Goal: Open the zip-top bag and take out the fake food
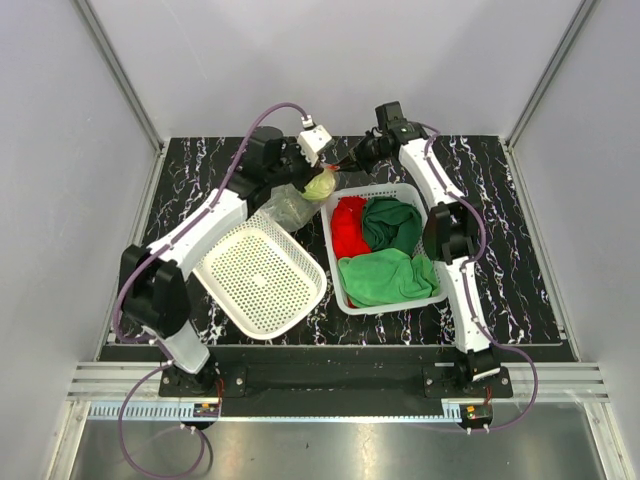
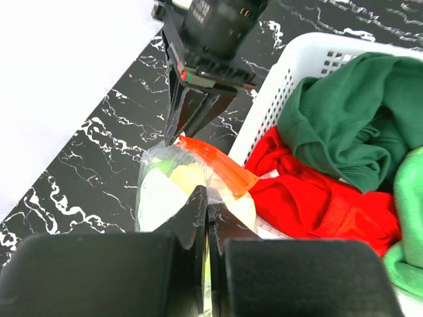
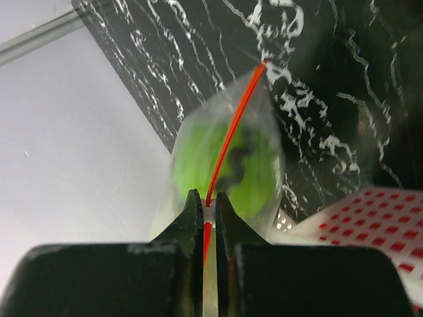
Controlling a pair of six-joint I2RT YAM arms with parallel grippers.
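Note:
The zip-top bag [image 1: 288,205] hangs between my two grippers at the back of the table, just left of the cloth basket. It is clear and crinkly, with a red-orange zip strip [image 2: 221,165] along its upper edge. Pale yellow-green fake food [image 2: 178,181] shows through the plastic, and in the right wrist view it is a blurred bright green ball [image 3: 254,168]. My left gripper [image 2: 206,197] is shut on the clear plastic just below the strip. My right gripper [image 3: 207,201] is shut on the end of the zip strip [image 3: 234,125], and its tips [image 2: 176,134] meet the strip's near end.
A white perforated basket [image 1: 330,262] holding a red cloth and two green cloths stands right of the bag. A second white basket [image 1: 260,275], with nothing in it, lies tilted at the front left. Grey walls close in the back and both sides.

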